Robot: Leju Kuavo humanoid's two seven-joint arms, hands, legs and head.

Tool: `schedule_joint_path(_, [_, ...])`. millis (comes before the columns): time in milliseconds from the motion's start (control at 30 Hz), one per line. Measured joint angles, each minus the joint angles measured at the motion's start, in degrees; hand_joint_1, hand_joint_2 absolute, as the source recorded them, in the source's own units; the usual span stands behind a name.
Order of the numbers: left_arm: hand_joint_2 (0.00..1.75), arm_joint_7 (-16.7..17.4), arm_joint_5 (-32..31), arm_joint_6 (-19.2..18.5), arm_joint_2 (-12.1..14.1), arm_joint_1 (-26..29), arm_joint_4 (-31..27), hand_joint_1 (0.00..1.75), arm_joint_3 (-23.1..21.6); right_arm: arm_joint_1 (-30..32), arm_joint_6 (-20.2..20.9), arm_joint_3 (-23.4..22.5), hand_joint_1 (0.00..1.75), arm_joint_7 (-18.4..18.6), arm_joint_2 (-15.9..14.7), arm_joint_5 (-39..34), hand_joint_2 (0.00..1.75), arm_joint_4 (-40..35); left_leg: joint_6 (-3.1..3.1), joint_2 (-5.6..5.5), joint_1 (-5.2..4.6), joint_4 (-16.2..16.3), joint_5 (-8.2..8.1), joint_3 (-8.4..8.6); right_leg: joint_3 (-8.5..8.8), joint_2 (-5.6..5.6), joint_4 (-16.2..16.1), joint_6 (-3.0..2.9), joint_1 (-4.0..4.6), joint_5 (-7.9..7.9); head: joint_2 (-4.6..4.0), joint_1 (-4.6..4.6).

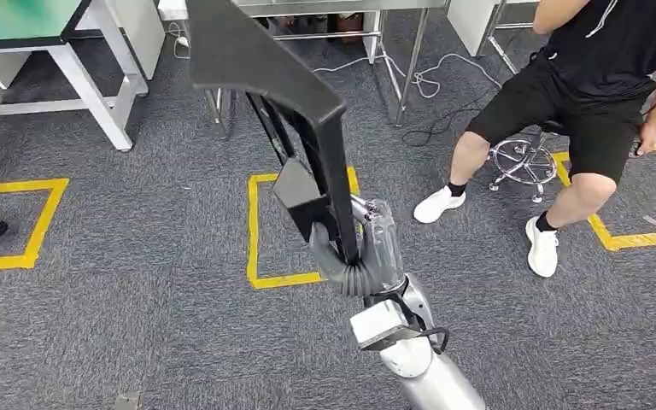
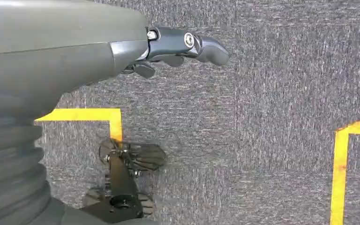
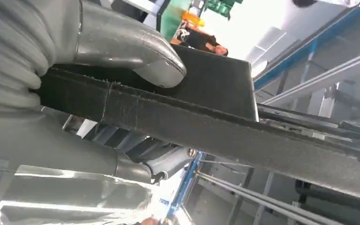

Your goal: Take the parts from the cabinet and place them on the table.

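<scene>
The long black angular plastic part (image 1: pixel 260 77) is in my right hand (image 1: pixel 354 256), its long axis running up and away from my wrist toward the steel-legged table at the back centre (so that is the way I judge I must carry it). My right wrist view shows the thumb (image 3: pixel 136 56) clamped across the part's flat face. My left hand (image 2: pixel 178 44) hangs empty over grey carpet (image 2: pixel 272 117), fingers loosely apart.

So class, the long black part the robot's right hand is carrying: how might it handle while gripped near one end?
The black part looks stiff, holding its shape unsupported. Its length beyond the right hand probably makes it top-heavy, apt to swing.
</scene>
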Motion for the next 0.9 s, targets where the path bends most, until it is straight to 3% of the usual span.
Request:
schedule_joint_path(33, [1.75,-0.02,0.0,-0.02,-0.02,-0.02,0.0,0.0,0.0,-0.02,-0.13,0.0,1.75,0.09,0.0,0.02,1.75,0.0,-0.35,-0.19,0.08,0.3,-0.3,0.12,2.69,-0.02,-5.63,0.59,-0.26,2.39,0.02,0.02])
schedule_joint_path(67, [1.75,0.0,0.0,-0.02,-0.02,-0.02,0.0,0.0,0.0,-0.02,-0.22,0.0,1.75,0.11,0.0,0.04,1.75,0.0,-0.85,-0.29,-0.01,0.91,-0.79,0.06,5.06,-0.05,-10.82,0.82,-0.57,4.05,0.02,0.07])
schedule_joint_path(133, [1.75,0.02,-0.02,0.0,0.04,0.02,0.0,0.0,0.0,-0.02,-0.33,-0.02,1.75,0.2,0.11,0.07,1.75,-0.02,-1.64,-0.35,-0.37,1.58,-1.55,-0.23,5.31,0.09,-10.63,-0.41,-0.29,4.0,0.02,-0.11])
schedule_joint_path(200, [1.75,0.04,-0.11,0.0,0.04,0.06,0.0,0.0,0.0,-0.03,-0.44,-0.04,1.75,0.24,0.15,0.07,1.75,-0.02,-1.85,-0.35,-0.06,1.45,-1.66,-0.1,5.38,0.15,-10.6,-1.0,-0.06,3.83,0.0,-0.13])
schedule_joint_path(233, [1.75,0.04,-0.11,0.0,0.11,0.04,-0.02,0.0,0.0,-0.05,-0.46,-0.07,1.75,0.24,0.2,0.07,1.75,-0.02,-2.14,-0.33,0.2,1.71,-1.95,-0.1,5.69,0.15,-10.71,-1.55,-0.67,3.89,0.02,-0.15])
schedule_joint_path(267, [1.75,0.04,-0.11,0.0,0.13,0.06,0.0,0.0,0.0,-0.05,-0.46,-0.07,1.75,0.24,0.31,0.07,1.75,-0.02,-2.49,-0.1,0.39,2.52,-2.49,-0.17,6.04,0.19,-10.78,-1.72,-0.78,3.78,0.0,-0.09])
schedule_joint_path(333, [1.75,0.04,-0.11,0.0,0.04,0.0,0.0,0.0,-0.02,-0.06,-0.46,-0.07,1.75,0.24,0.5,0.07,1.75,-0.02,-3.09,0.51,0.58,9.03,-6.03,-3.08,6.53,0.14,-10.78,-2.29,-0.6,3.39,0.0,-0.52])
schedule_joint_path(367, [1.75,0.04,-0.09,0.0,0.07,0.03,0.0,0.0,-0.02,-0.05,-0.46,-0.04,1.75,0.24,0.52,0.09,1.75,-0.02,-3.33,0.62,0.66,14.69,-8.37,-6.05,6.72,0.11,-10.76,-2.55,-0.44,3.19,0.0,-0.55])
schedule_joint_path(400, [1.75,0.04,-0.11,0.0,0.09,0.1,0.0,0.0,-0.02,0.01,-0.52,-0.04,1.75,0.24,0.5,0.09,1.75,0.0,-3.43,0.62,0.68,18.75,-9.52,-8.47,6.84,0.11,-10.75,-2.73,-0.3,3.04,0.0,-0.55])
schedule_joint_path(433, [1.75,0.04,-0.11,0.02,0.07,0.16,0.0,0.0,-0.02,0.03,-0.68,-0.04,1.75,0.28,0.48,0.09,1.75,0.02,-3.38,0.62,0.68,20.2,-9.39,-9.69,6.93,0.14,-10.74,-2.84,-0.24,2.94,0.0,-0.55])
schedule_joint_path(467, [1.75,0.04,-0.13,0.09,0.07,0.19,0.0,0.0,-0.02,0.03,-1.22,-0.04,1.75,0.57,0.5,0.13,1.75,0.02,-3.21,0.62,0.68,19.02,-7.54,-9.86,7.19,0.2,-10.74,-2.92,-0.13,2.7,0.0,-0.55])
schedule_joint_path(500, [1.75,0.02,-0.22,0.11,0.07,0.17,0.0,0.0,-0.02,0.03,-1.68,-0.07,1.75,0.72,0.5,0.13,1.75,0.02,-2.89,0.62,0.65,15.21,-4.69,-8.41,7.59,0.33,-10.75,-2.83,-0.07,2.44,0.0,-0.57])
schedule_joint_path(567, [1.75,0.0,-0.37,0.2,0.09,0.16,0.0,0.0,-0.02,0.03,-2.27,-0.07,1.75,0.98,0.7,0.07,1.75,0.02,-1.81,0.62,0.52,4.89,1.09,-3.72,8.52,0.43,-10.84,-2.71,0.06,1.9,0.0,-0.55])
schedule_joint_path(600, [1.75,0.04,-0.55,0.31,0.22,0.1,0.0,0.0,-0.02,0.01,-2.47,-0.07,1.75,1.0,0.76,0.02,1.75,0.04,-1.32,0.71,0.2,3.18,0.36,-2.67,8.61,0.45,-10.93,-2.5,0.24,1.7,0.02,-0.37])
schedule_joint_path(667, [1.75,0.18,-0.77,0.52,0.18,-0.01,0.0,0.0,-0.04,0.14,-2.8,-0.07,1.75,1.0,0.76,0.0,1.75,0.04,-0.63,0.76,-0.56,2.55,-0.1,-2.79,8.29,0.43,-11.32,-1.78,0.29,1.47,0.0,-0.55])
schedule_joint_path(733, [1.75,0.18,-0.74,0.63,0.22,0.13,0.0,0.0,-0.02,0.65,-2.88,-0.09,1.75,0.98,0.76,0.02,1.75,0.05,0.53,0.63,-0.74,1.18,-0.45,-2.33,9.09,0.39,-10.43,-0.31,0.63,2.78,0.0,-0.5])
schedule_joint_path(767, [1.75,0.18,-0.74,0.68,0.2,0.18,0.0,0.0,-0.02,0.65,-2.99,-0.09,1.75,0.94,0.76,0.02,1.75,0.07,0.98,0.37,-0.19,-0.03,0.04,-0.43,8.43,0.34,-9.99,-0.35,0.73,1.84,0.02,-0.48])
schedule_joint_path(800, [1.75,0.11,-0.74,0.78,0.07,0.11,0.02,0.0,-0.02,0.52,-3.08,-0.07,1.75,0.9,0.7,0.02,1.75,0.09,1.09,0.39,-0.45,-0.22,0.02,0.44,8.49,0.31,-8.4,-0.34,0.64,0.89,0.0,-0.41])
schedule_joint_path(833, [1.75,0.11,-0.74,0.81,0.07,0.02,0.02,0.0,-0.02,0.32,-3.08,-0.02,1.75,0.83,0.7,0.04,1.75,0.09,1.38,0.31,-0.43,-0.18,-0.01,0.61,7.01,0.39,-5.4,-0.92,0.6,-0.49,0.0,-0.39])
schedule_joint_path(867, [1.75,0.13,-0.74,0.92,0.07,-0.02,0.02,0.0,-0.02,0.39,-3.08,-0.02,1.75,0.81,0.66,0.02,1.75,0.11,1.48,0.26,-0.51,-0.17,-0.17,0.64,4.16,0.37,-0.72,-1.53,0.54,-2.26,0.0,-0.24])
schedule_joint_path(900, [1.75,0.13,-0.74,0.96,0.07,0.0,0.02,0.0,-0.02,0.63,-3.1,-0.02,1.75,0.81,0.55,0.04,1.75,0.15,1.47,0.2,-0.55,-0.15,-0.34,0.63,1.24,0.38,3.62,-1.7,0.35,-3.82,0.0,-0.24])
